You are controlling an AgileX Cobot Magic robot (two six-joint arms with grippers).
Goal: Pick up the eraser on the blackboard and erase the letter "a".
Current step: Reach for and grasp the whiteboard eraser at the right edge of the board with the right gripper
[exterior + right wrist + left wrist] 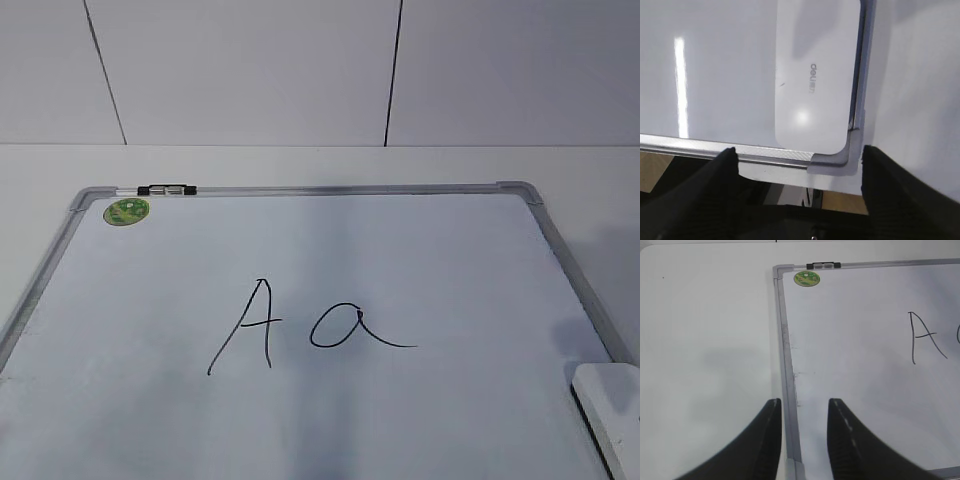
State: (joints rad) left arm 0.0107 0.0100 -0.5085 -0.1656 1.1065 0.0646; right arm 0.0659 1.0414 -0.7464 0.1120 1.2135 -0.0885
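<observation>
- The right gripper point(797, 160) hangs with its black jaws spread wide and nothing between them, above the near right corner of the whiteboard point(715, 145).
- Just beyond those jaws lies the eraser point(815, 75), white with a small grey logo, flat on the board surface and tucked against the right frame rail, its rounded end in the corner.
- The left gripper point(805, 410) stands partly open and holds nothing; its two dark fingers point(765, 440) straddle the left frame rail, one over the table point(705, 340), the other over the board.
- Out on the board, the letter "a" point(352, 330) sits near the middle, to the right of a capital "A" point(245, 325), well apart from the eraser.
- At the far left corner there is a round green sticker point(126, 211), and a small black clip point(167, 189) sits on the top rail beside it.
</observation>
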